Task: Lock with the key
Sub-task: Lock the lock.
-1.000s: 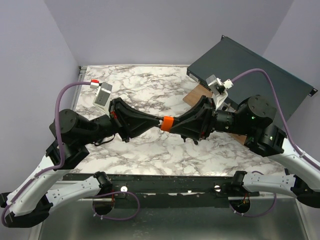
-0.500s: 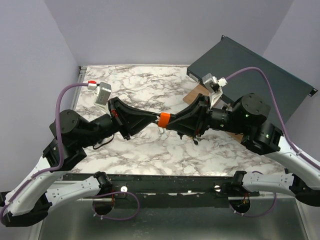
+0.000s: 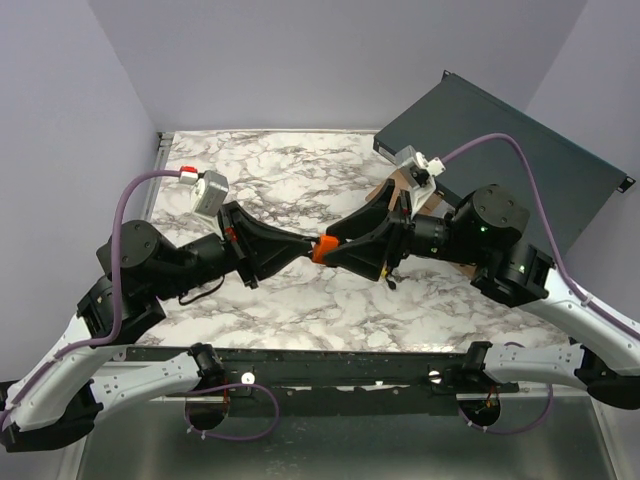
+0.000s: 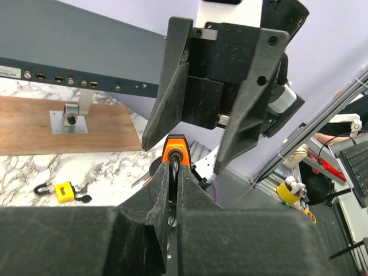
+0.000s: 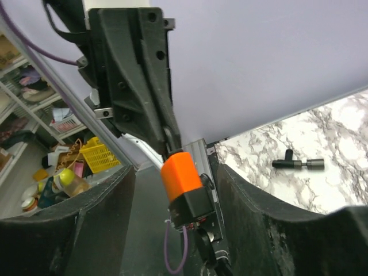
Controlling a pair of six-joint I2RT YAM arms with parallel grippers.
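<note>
An orange padlock [image 4: 176,150] is pinched between the tips of my left gripper [image 4: 174,170], which is shut on it in mid-air over the marble table [image 3: 290,170]. My right gripper [image 5: 175,172] faces it head-on and is open. Its fingers [image 5: 98,224] stand on either side of the orange padlock [image 5: 179,171] with a gap on both sides. From above, the two grippers meet at the orange padlock [image 3: 324,248]. A small yellow padlock [image 4: 64,191] lies on the table below, apart from both grippers.
A wooden board [image 4: 29,126] carries a small metal lock fitting [image 4: 70,117] in front of a dark rack unit [image 3: 500,150] at the back right. A black T-shaped tool [image 5: 296,163] lies on the marble.
My right gripper was closed on the key in the orange padlock and has opened off it. The meeting point of both grippers has drifted slightly left, the orange padlock staying in the left gripper.
</note>
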